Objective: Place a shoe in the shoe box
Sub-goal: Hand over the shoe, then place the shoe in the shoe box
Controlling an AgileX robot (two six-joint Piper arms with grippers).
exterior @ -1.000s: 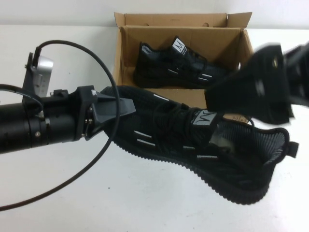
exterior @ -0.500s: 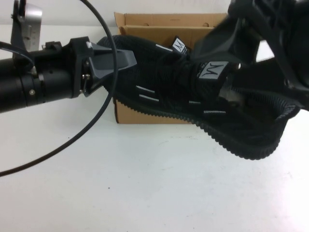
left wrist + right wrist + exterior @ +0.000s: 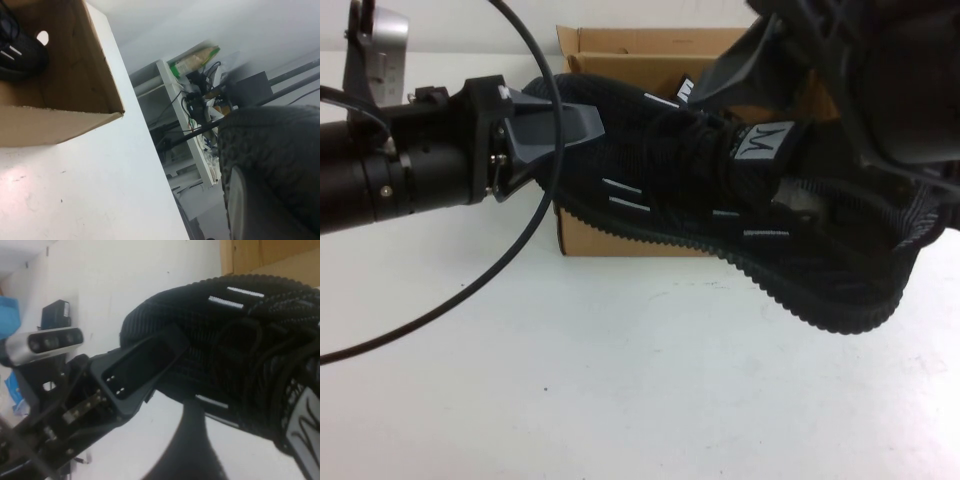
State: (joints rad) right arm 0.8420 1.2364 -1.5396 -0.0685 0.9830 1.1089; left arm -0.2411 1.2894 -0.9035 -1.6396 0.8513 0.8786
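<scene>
A black knit sneaker, the shoe (image 3: pixel 720 210), hangs in the air in front of and partly over the brown cardboard shoe box (image 3: pixel 620 45). My left gripper (image 3: pixel 582 125) is shut on its toe. My right gripper (image 3: pixel 798 195) is wide open at its tongue and collar near the white logo tag. In the left wrist view the held shoe's ridged sole (image 3: pixel 270 150) fills one side, beside the box (image 3: pixel 65 100). In the right wrist view the shoe (image 3: pixel 225 325) shows with the left gripper's finger (image 3: pixel 145 360) on its toe. A second identical shoe (image 3: pixel 20 50) lies inside the box.
The white table (image 3: pixel 620 380) spreads in front of the box. A black cable (image 3: pixel 535 250) loops from the left arm over the table. The right arm (image 3: pixel 890 70) covers the box's right part. Shelves with clutter (image 3: pixel 195 100) stand beyond the table.
My left gripper has lifted the shoe higher and carried it back toward the box. In the last half second the right arm moved left and covers more of the box.
</scene>
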